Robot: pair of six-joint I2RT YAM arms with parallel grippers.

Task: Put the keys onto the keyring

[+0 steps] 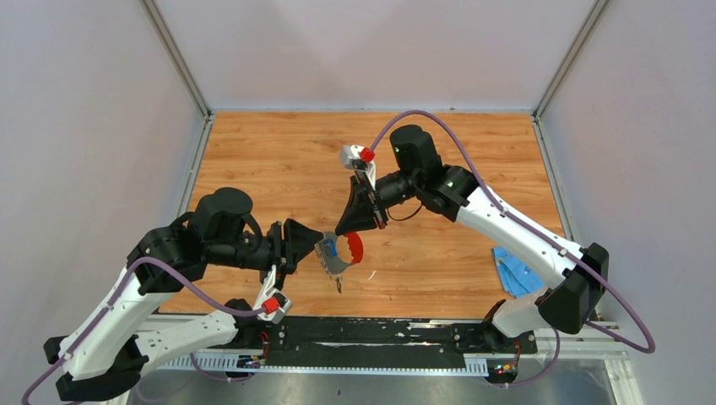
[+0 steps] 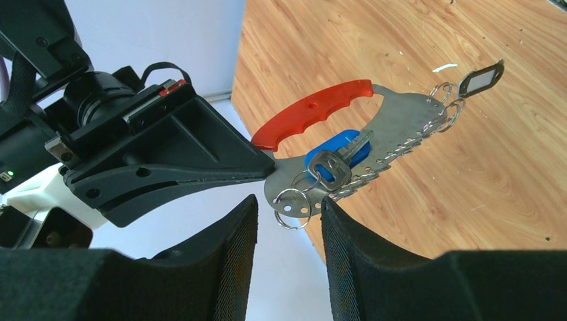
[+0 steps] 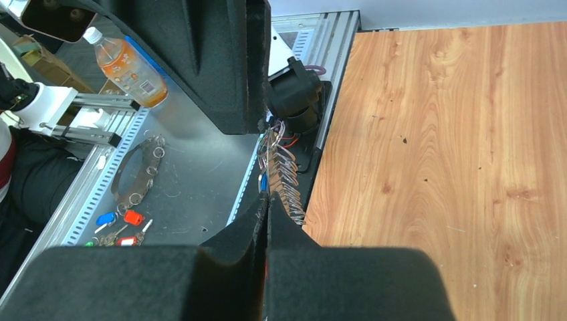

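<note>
The keyring point(image 1: 336, 257) is up in the air over the tabletop point(image 1: 279, 160), mid-frame in the top view, btw the two claws and resting on nothing. The left wrist view shows it best. The red handle point(image 2: 311, 114) arcs from centre to upper right, w/ the grey plate point(image 2: 401, 124) and its row of split rings point(image 2: 444, 93) beneath. The blue-head key point(image 2: 337, 148) lies against the plate at centre, seemingly threaded on a ring. A black-rimmed tag point(image 2: 481, 78) dangles off the rings at the far end, upper right. So the key looks to be on, I'd say. The task is abt done, w/ only setting down and letting go left. Whether each ring is fully thru, I can't tell.

The left claw point(image 2: 289, 204) has its fingers point(image 2: 234, 261) apart at bottom centre, just short of the plate's near end. The plate's edges seem to touch neither, so it doesn't read as held there. The right claw point(image 2: 264, 162) comes in from the left of that frame, fingers pressed together, tip at the handle's end. Whether metal is nipped btw them, can't tell.

The top view gives a red arc, the grey plate, the blue key and a dark speck hanging below, and only it shows the blue cloth point(image 1: 515, 274), lower right. The right wrist view sees the keyring edge-on. It alone shows, at left, a bottle point(image 3: 124, 67), a spare ring plate point(image 3: 137, 170) and coloured keys point(image 3: 120, 224) on the metal base point(image 3: 194, 187).
</note>
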